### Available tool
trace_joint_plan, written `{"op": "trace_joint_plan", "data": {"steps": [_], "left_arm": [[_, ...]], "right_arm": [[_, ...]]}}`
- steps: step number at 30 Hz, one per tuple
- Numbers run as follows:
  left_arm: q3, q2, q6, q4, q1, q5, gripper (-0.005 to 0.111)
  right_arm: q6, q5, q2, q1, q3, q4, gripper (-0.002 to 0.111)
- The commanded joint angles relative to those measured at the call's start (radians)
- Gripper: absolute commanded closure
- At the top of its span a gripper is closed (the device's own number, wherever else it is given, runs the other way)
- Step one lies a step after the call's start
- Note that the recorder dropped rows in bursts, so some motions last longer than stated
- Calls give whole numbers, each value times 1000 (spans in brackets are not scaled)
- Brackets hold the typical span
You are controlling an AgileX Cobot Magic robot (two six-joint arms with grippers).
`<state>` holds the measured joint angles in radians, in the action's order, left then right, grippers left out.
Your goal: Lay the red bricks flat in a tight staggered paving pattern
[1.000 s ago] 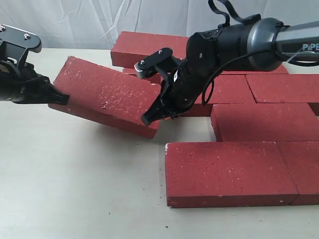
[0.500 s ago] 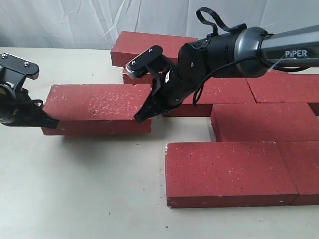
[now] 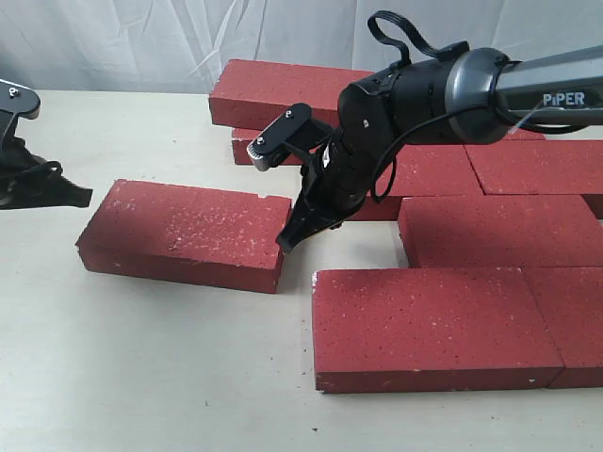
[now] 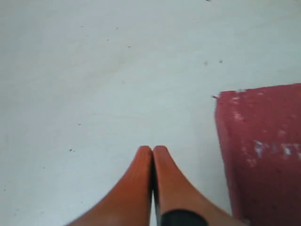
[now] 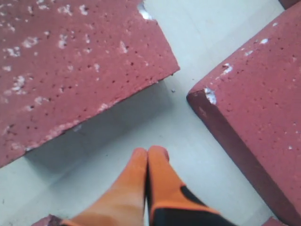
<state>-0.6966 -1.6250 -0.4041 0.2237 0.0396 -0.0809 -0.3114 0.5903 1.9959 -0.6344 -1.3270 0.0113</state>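
Release is what has just been completed: the dark red, white-flecked rectangular paver brick point(image 3: 184, 234), propped tilted between the two grippers a second ago and then levelled, is now laid flat on the pale table point(image 3: 141, 377). The left gripper point(image 3: 80, 196) has been drawn clear of one end, its fingers pressed together on nothing. The right gripper point(image 3: 287, 240) is likewise clenched empty, just beside the other end. A gap is left between this brick and the laid red bricks point(image 3: 429, 325), so pushing it tight into the staggered rows is judged to remain. No containers are seen.
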Motion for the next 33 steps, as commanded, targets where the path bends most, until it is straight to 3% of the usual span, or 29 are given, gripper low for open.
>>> {"op": "trace_joint_plan", "data": {"steps": [1,10,20,33], "left_arm": [[-61,-102,3,29,-26,62,107],[-155,-205,4,63,-24,214,107],[-158,-205,2,45,62,239,107],[-177,-187,0,45,62,357,107]], "right_arm": [[-6,38,-27,1,-7,29,109],[-7,-56,33,5,-7,-1,109],[-2,-114,64,5,-7,18,109],[-2,-108,64,3,-7,24,109]]}}
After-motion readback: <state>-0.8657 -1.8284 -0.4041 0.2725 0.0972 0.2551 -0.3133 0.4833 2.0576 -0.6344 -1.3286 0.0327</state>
